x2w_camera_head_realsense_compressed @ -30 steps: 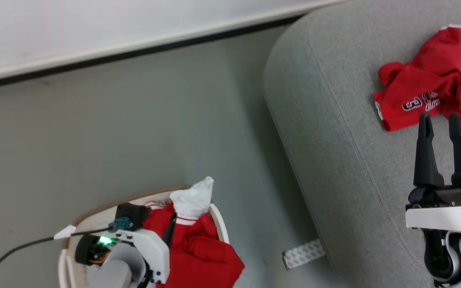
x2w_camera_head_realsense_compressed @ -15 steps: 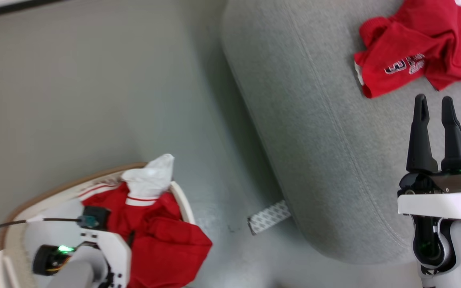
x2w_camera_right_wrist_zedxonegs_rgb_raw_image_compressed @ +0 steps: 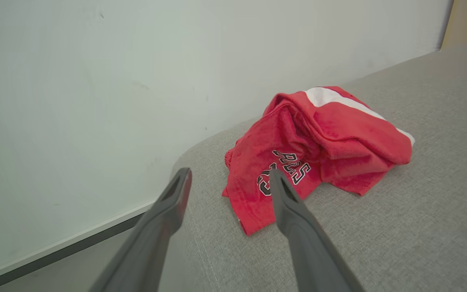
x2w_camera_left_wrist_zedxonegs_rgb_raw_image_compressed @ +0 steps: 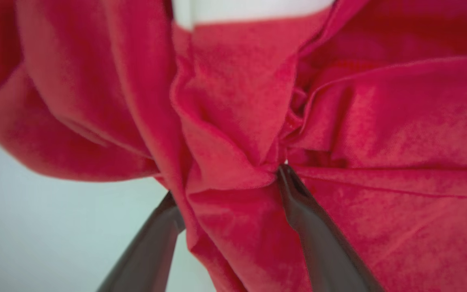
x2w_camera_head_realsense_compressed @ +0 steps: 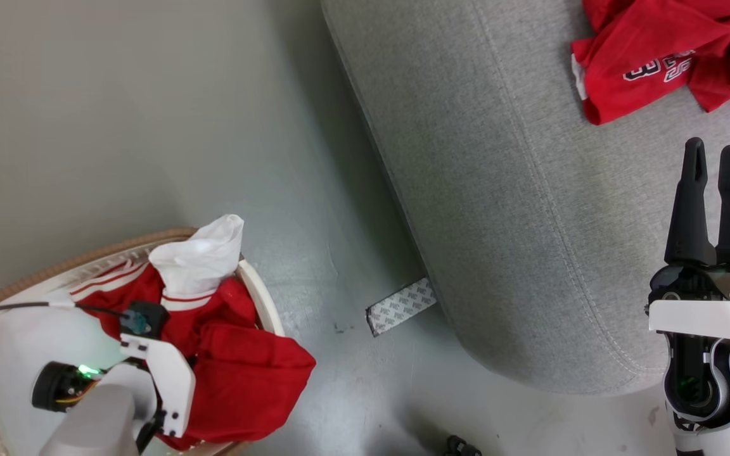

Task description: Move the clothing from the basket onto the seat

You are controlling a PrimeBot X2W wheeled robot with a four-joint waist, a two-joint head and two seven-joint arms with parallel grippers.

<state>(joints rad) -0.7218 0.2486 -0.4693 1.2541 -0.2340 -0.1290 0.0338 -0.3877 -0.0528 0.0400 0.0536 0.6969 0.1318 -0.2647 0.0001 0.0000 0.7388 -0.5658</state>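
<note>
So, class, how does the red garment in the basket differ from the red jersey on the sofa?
The basket garment drapes over the basket rim, between the left gripper's open fingers; the jersey lies free on the sofa. The jersey shows dark lettering; the basket garment shows none. Both are crumpled, red with white.

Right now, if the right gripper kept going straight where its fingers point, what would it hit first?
Probably the red jersey lying on the sofa: the right gripper points at its near edge. If it is aimed low, sofa fabric might come first; height is unclear.
</note>
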